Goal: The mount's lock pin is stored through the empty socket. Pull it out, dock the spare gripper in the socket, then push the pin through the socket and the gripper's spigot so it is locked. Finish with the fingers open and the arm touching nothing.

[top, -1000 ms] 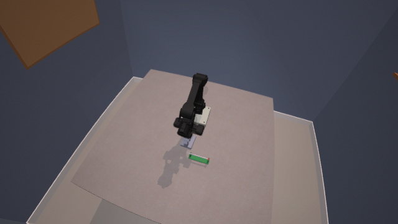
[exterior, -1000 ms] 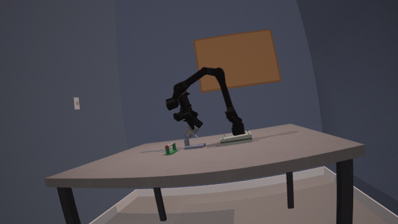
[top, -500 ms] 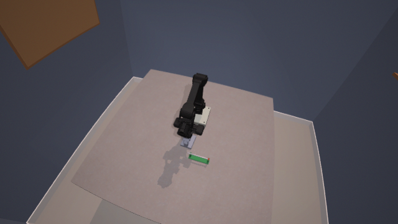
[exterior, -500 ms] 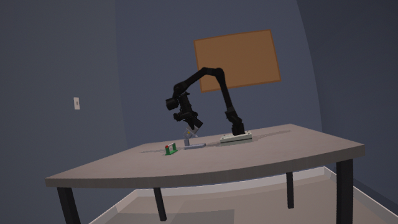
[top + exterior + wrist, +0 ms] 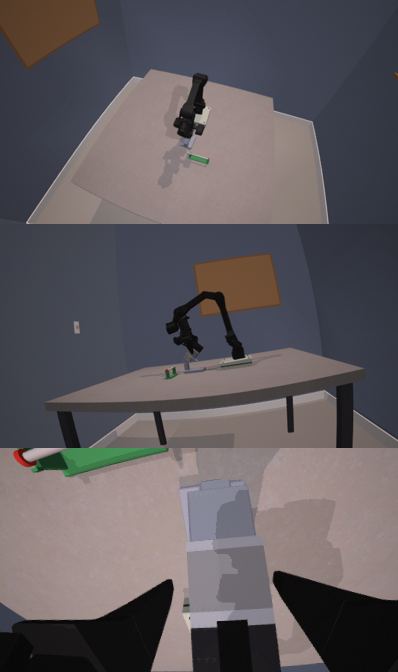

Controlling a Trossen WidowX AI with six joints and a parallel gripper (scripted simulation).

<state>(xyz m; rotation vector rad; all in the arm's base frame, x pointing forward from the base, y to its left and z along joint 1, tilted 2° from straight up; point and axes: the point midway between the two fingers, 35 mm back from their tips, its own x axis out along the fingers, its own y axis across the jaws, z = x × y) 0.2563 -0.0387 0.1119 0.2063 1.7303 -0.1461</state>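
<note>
My gripper (image 5: pixel 222 580) is open, one black fingertip on each side of the spare gripper (image 5: pixel 231 580) (image 5: pixel 195 353), with a visible gap at both sides. The spare gripper is a light grey block with a black rear part; its front end is up against the tilted socket (image 5: pixel 205 518) (image 5: pixel 186 356) of the grey-blue mount (image 5: pixel 188 143) (image 5: pixel 196 370). How deep its spigot sits is hidden. The lock pin (image 5: pixel 50 452) (image 5: pixel 199 156) (image 5: pixel 171 368), white with a red head, lies across the green holder (image 5: pixel 117 457) (image 5: pixel 199 159) (image 5: pixel 171 376), away from the socket.
The arm's pale base plate (image 5: pixel 203 116) (image 5: pixel 236 363) is behind the mount on the table (image 5: pixel 236 149) (image 5: pixel 249 379). The green holder stands close to the mount, on the side away from the base. The arm hangs over the mount.
</note>
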